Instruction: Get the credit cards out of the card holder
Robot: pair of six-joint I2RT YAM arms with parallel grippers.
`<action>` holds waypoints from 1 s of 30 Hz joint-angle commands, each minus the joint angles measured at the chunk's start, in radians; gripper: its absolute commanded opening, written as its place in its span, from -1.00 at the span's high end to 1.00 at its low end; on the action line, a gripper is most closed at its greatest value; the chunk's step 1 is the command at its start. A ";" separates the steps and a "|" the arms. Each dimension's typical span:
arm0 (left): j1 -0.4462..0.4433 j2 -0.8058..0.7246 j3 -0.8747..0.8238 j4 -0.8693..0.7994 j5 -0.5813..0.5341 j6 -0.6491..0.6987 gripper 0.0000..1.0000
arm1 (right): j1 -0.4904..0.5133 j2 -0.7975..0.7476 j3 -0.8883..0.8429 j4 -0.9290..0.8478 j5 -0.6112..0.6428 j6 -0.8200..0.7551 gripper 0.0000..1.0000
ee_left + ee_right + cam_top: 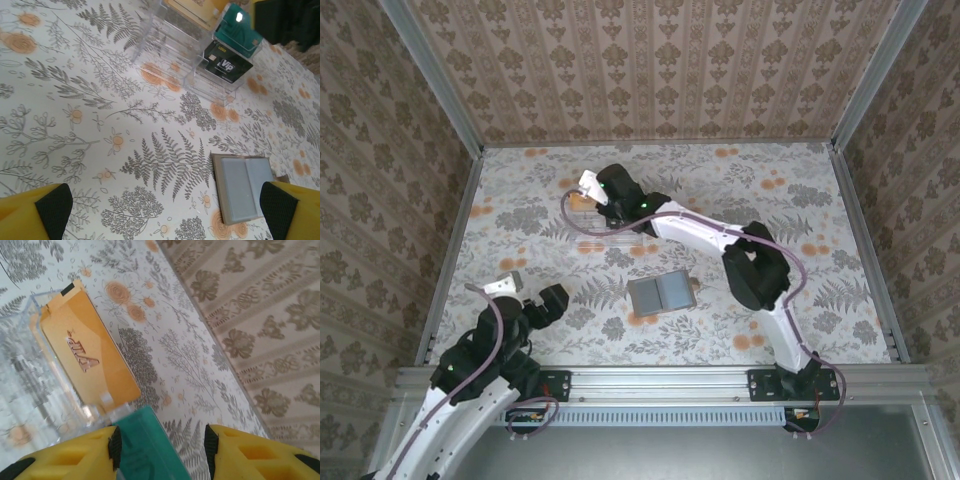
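- Currently your right gripper [162, 442] hangs over the clear acrylic stand [30, 390] at the far middle of the table [520, 200], with its yellow fingers [70, 457] parted.
- Between those fingers you can see the teal card [150, 462]. One edge lies against the left pad and a clear gap separates it from the right pad, so the jaws stand open and are not clamping it.
- In your left wrist camera the teal card [239, 31] stands tilted at one end of the stand [170, 55]. A black card [227, 62] marked VIP sits just beside it in the neighbouring slot.
- In the right wrist view, a gold card [85, 355] marked VIP leans inside the stand, just beyond the teal one.
- Your left gripper [165, 210] is raised near the left front corner of the table. Its fingers [35, 217] are spread as wide as they go, and flowered tabletop and part of the card holder show between them.
- The card holder [660, 295] lies opened flat on the table with its greyish inner panels facing up. It is between your two arms, nearer to you than the stand and apart from it.
- In the left wrist view the card holder [242, 187] is close to that gripper's right fingertip. From above it is well apart from the right gripper [598, 190] and to the right of the left gripper [528, 293].
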State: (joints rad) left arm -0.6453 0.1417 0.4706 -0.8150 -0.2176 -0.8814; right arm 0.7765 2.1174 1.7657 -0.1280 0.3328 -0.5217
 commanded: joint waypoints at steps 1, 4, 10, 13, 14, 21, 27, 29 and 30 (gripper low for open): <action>0.009 0.040 -0.012 0.079 0.064 0.028 -1.00 | -0.002 -0.180 -0.122 0.047 -0.015 0.181 -0.01; 0.009 0.081 -0.029 0.147 0.112 0.030 -1.00 | -0.003 -0.312 -0.275 0.069 -0.014 0.299 -0.01; 0.007 0.192 -0.089 0.336 0.213 -0.008 -0.86 | -0.002 -0.533 -0.518 0.004 -0.027 0.589 0.02; 0.003 0.272 -0.125 0.456 0.263 -0.046 -0.63 | -0.004 -0.621 -0.625 -0.044 -0.056 0.722 0.03; 0.000 0.299 -0.135 0.491 0.277 -0.055 -0.57 | -0.006 -0.645 -0.657 -0.049 -0.068 0.754 0.03; -0.118 0.515 -0.151 0.684 0.244 -0.100 -0.43 | -0.008 -0.807 -0.941 -0.029 -0.152 0.941 0.02; -0.195 0.724 -0.129 0.830 0.233 -0.123 -0.22 | -0.008 -0.868 -1.148 0.050 -0.195 1.048 0.13; -0.213 0.785 -0.112 0.864 0.232 -0.122 -0.12 | -0.010 -0.857 -1.189 0.086 -0.211 1.071 0.18; -0.222 0.823 -0.102 0.879 0.233 -0.122 -0.08 | -0.012 -0.844 -1.200 0.099 -0.220 1.075 0.19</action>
State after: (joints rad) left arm -0.8471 0.9062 0.3325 -0.0410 0.0231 -0.9951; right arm 0.7719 1.2736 0.5999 -0.1013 0.1616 0.4763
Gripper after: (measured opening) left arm 0.549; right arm 0.410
